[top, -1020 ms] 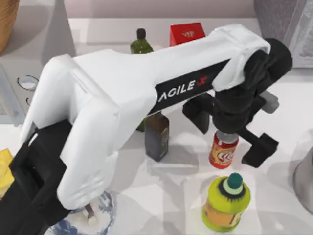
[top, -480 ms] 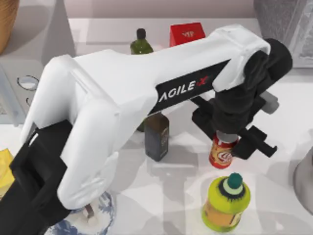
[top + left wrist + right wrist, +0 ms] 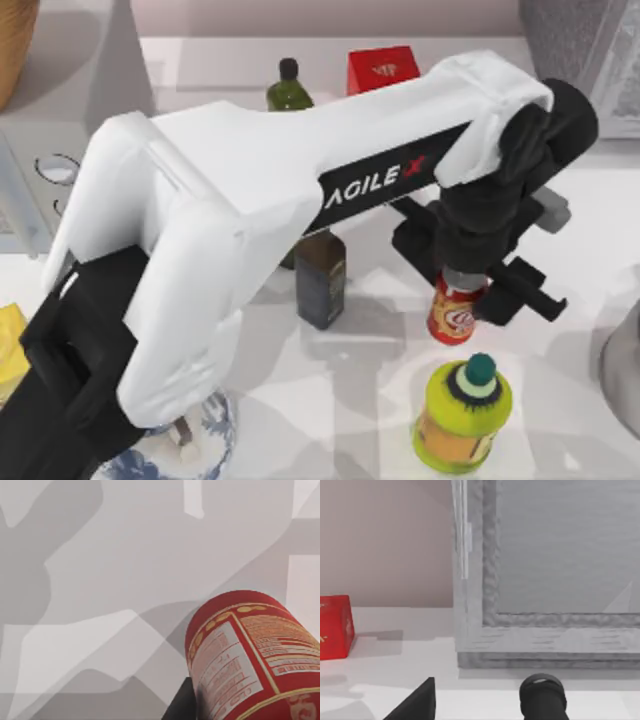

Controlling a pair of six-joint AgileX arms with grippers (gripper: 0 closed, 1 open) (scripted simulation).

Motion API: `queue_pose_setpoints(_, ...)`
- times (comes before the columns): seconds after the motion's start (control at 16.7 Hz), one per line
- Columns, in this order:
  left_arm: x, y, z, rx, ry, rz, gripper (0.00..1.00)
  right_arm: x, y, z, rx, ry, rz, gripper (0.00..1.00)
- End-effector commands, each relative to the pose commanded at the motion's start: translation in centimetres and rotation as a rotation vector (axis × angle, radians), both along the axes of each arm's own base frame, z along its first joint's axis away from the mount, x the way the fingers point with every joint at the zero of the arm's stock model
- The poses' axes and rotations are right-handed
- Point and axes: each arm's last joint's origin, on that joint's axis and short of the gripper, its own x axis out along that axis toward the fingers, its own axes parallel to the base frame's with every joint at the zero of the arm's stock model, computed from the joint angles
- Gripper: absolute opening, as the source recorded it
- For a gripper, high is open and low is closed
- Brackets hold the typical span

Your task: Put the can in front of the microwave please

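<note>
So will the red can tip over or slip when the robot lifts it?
Probably not. The can looks stiff and smooth-sided, so it could slip a little, but the left gripper has its fingers on either side near the top. It is short and stands upright, so tipping seems unlikely. On its side it would likely roll.

The pale marbled table carries the can, 3 bottles, a red box and the microwave.

Left arm stretched across bench, wrist bent down, left claw closed on can; right arm parked off right
</note>
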Motion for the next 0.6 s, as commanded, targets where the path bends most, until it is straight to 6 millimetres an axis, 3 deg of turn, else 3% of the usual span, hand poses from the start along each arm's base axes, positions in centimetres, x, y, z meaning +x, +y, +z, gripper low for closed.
queue_pose_setpoints(0.36, -0.1, -0.1, 0.4, 0.001, 0.0, -0.009, 0.0, 0.0, 0.0, 0.0, 0.0, 0.0, 0.0, 1.0)
queue_pose_setpoints(0.6, 0.0, -0.1, 3.1, -0.001, 0.0, -0.003, 0.0, 0.0, 0.0, 0.0, 0.0, 0.0, 0.0, 1.0)
